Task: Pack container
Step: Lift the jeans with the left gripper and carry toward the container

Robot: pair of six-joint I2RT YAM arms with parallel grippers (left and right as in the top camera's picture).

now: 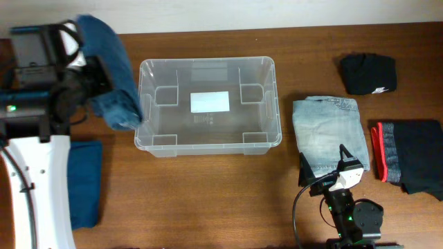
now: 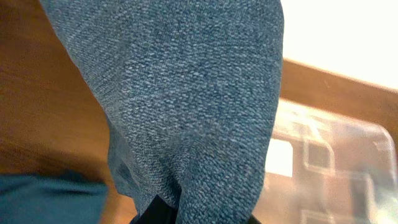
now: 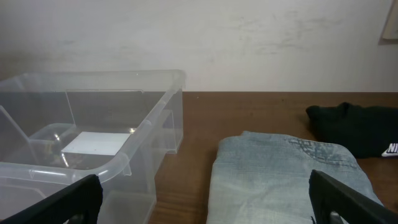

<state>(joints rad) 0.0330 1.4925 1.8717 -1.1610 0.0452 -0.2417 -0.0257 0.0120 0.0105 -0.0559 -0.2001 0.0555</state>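
The clear container (image 1: 208,146) sits mid-worktop (image 1: 208,207). Just beside its left end the raised left arm dangles blue denim (image 1: 114,66), its claw (image 1: 102,76) clamped on the cloth. The right claw (image 3: 205,199) gapes wide, low over the pale jeans' (image 1: 329,128) near edge.

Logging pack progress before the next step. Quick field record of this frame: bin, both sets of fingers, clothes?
container: clear, empty, mid-table
left fingers: shut on blue denim garment, held just left of the container
right fingers: open, empty, at near edge of light jeans
folded blue garment: on table, near left
black garment: far right, white logo
dark garment with red edge: right of the light jeans
packed: nothing yet
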